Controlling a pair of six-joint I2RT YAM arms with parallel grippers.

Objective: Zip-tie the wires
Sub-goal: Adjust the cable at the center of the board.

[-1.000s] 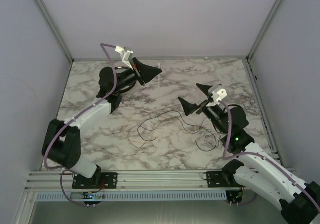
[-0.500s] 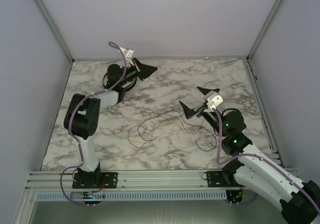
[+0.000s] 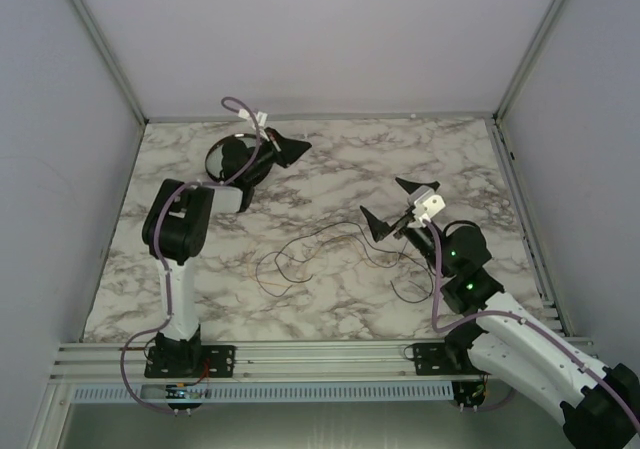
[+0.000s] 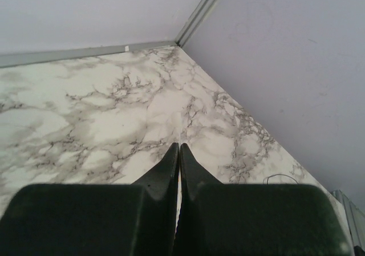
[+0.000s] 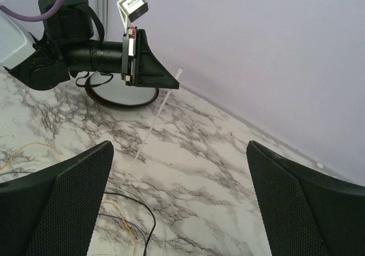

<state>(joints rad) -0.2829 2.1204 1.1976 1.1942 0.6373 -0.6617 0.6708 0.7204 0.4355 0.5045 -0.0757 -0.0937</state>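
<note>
My left gripper (image 3: 296, 149) is shut on the zip tie (image 5: 149, 128), a thin white strip that hangs slanting down from the fingertips toward the table. In the left wrist view a sliver of the strip (image 4: 179, 190) shows between the closed fingers. The wires (image 3: 300, 254) lie in loose dark loops in the middle of the table, with another loop (image 3: 410, 285) nearer the right arm. My right gripper (image 3: 395, 205) hovers open just right of the wires, holding nothing. Through its fingers I see wire strands (image 5: 134, 216) low on the left.
A round dark-rimmed dish (image 3: 222, 159) sits at the back left, under the left wrist. Metal frame rails (image 3: 320, 119) and lilac walls close in the table at the back and sides. The left arm's elbow (image 3: 175, 224) stands raised over the left side.
The left arm has folded upward, with its elbow now raised near the base, and its gripper came down closer to the table, still holding the zip tie. The right gripper barely shifted.
</note>
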